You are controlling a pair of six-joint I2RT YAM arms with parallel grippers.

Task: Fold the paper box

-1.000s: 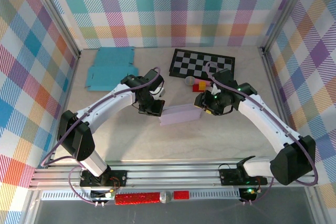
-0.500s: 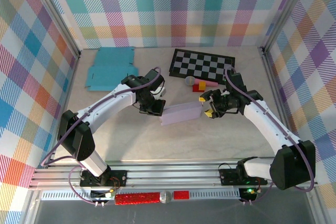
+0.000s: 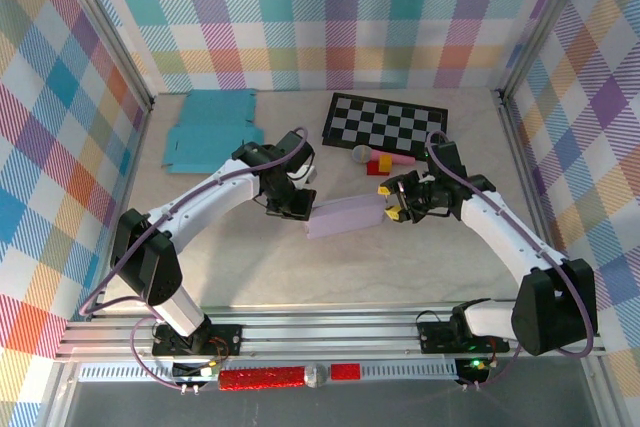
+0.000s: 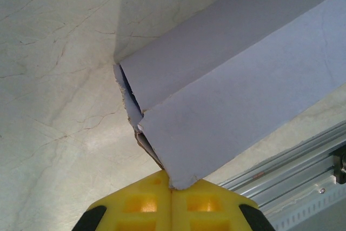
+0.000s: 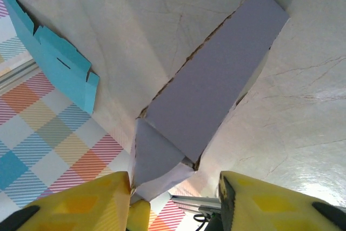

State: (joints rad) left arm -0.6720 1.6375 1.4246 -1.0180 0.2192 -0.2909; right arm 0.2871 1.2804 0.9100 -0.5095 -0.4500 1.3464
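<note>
Lavender paper box (image 3: 345,217): part-folded, lying mid-table between the two arms. Left gripper (image 4: 172,185) is pressed together, pinching the corner of the box's left end; right gripper (image 5: 174,181) is spread around the loose flap at the right end. Step judged: closing that end, and the next move calls for tucking the flap inward while the left grip steadies the box.

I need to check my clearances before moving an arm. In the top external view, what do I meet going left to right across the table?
teal cardboard blank → left gripper → lavender paper box → right gripper
</note>
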